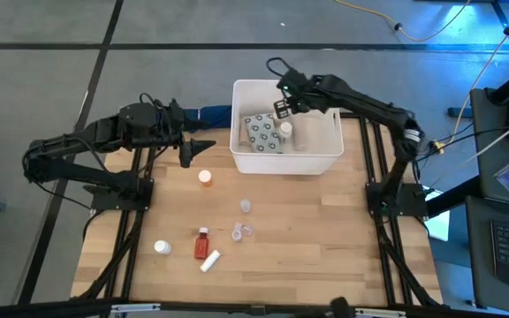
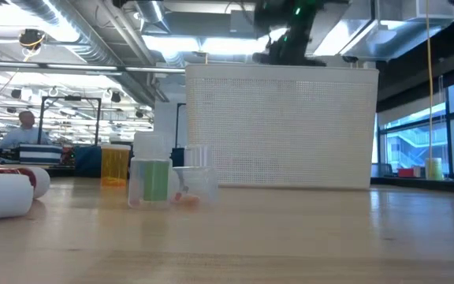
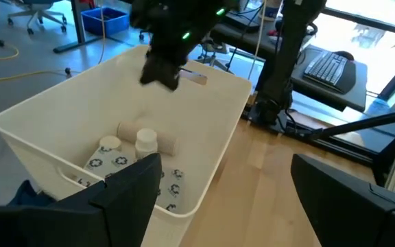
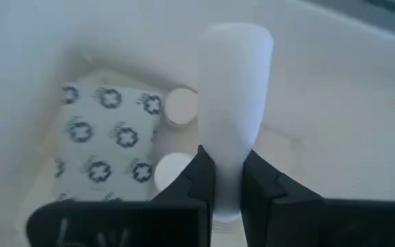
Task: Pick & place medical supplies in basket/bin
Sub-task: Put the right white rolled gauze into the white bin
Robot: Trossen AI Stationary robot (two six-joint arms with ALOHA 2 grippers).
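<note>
— Where is the right gripper (image 4: 228, 189) working?
— It is hanging over the white tub (image 1: 325, 162), at the worktop's (image 1: 325, 230) twelve o'clock, its jaws clenching a white tube (image 4: 233, 89).
— And the left gripper (image 3: 218, 189)?
— It is waiting at the tub's nine o'clock, jaws spread and empty.

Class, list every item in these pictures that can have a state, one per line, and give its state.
Right gripper: shut on a white tube, held above the bin.
Left gripper: jaws open, empty, beside the bin.
Bin: upright, holding a dotted packet and bottles.
Orange bottle: upright on the table.
Red bottle: lying down.
White-capped bottle: on the table.
Clear cups: on the table.
</note>
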